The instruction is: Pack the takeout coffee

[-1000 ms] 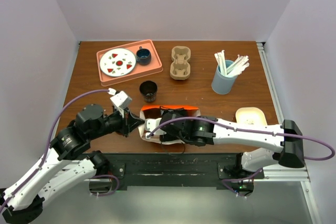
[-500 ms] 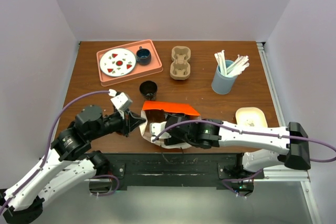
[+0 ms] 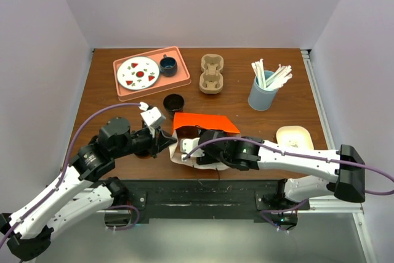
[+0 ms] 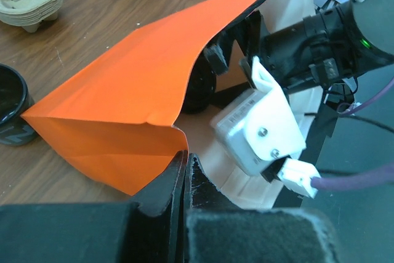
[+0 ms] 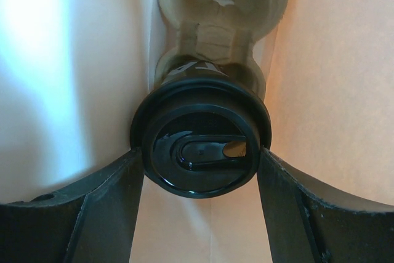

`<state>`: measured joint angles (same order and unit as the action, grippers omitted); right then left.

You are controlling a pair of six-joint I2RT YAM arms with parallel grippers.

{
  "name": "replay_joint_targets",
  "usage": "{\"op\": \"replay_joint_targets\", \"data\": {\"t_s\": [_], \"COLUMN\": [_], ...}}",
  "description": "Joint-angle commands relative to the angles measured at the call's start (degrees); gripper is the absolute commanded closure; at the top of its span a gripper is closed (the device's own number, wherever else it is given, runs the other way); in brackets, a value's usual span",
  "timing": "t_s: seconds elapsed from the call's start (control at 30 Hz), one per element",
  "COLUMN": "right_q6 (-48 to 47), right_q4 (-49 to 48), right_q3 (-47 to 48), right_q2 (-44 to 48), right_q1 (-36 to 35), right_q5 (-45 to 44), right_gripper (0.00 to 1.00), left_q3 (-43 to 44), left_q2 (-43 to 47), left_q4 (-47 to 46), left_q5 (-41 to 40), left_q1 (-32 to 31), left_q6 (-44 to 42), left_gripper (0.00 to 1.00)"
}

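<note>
Counter (image 3: pixel 289 118): orange bag (image 3: pixel 203 121) just lifted
Left hand (image 4: pixel 186 167): pinching its rim
Right hand (image 5: pixel 200 169): gripping takeout coffee (image 5: pixel 200 149) inside, nearly packed

left fingers (image 4: pixel 161 190) pinch orange bag (image 4: pixel 123 106), right arm (image 4: pixel 261 121) inside it.

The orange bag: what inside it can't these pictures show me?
- Top view: the bag and right arm hide the coffee cup.
- Right wrist view: its lid hides most of the cup and what it stands on.
- Left wrist view: the lidless cup is cut by the frame edge.
</note>
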<state>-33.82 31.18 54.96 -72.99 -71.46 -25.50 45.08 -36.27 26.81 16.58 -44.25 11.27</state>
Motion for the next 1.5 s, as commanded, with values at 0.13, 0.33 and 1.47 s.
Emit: {"op": "replay_joint_targets", "data": {"t_s": [0.13,0.33,1.47], "right_q6": [-6.2,-8.8,-18.7], "right_q4": [-4.2,-6.6,-20.5], "right_q3": [-1.2,-2.0,-8.8], "right_q2": [-0.2,-0.1,-2.7], "right_q1": [2.7,2.7,3.5], "right_q5": [1.9,1.9,5.0], "right_gripper": [0.75,0.76,0.71], "left_q3": [0.1,0.3,-5.4], "left_q2": [0.1,0.0,4.1], "left_q4": [-4.7,-5.3,-8.6], "left_q5": [1.4,1.3,3.7], "left_q1": [0.0,0.1,0.1], "left_q6": [0.5,2.6,13.9], "left_gripper": [1.00,1.00,1.00]}}
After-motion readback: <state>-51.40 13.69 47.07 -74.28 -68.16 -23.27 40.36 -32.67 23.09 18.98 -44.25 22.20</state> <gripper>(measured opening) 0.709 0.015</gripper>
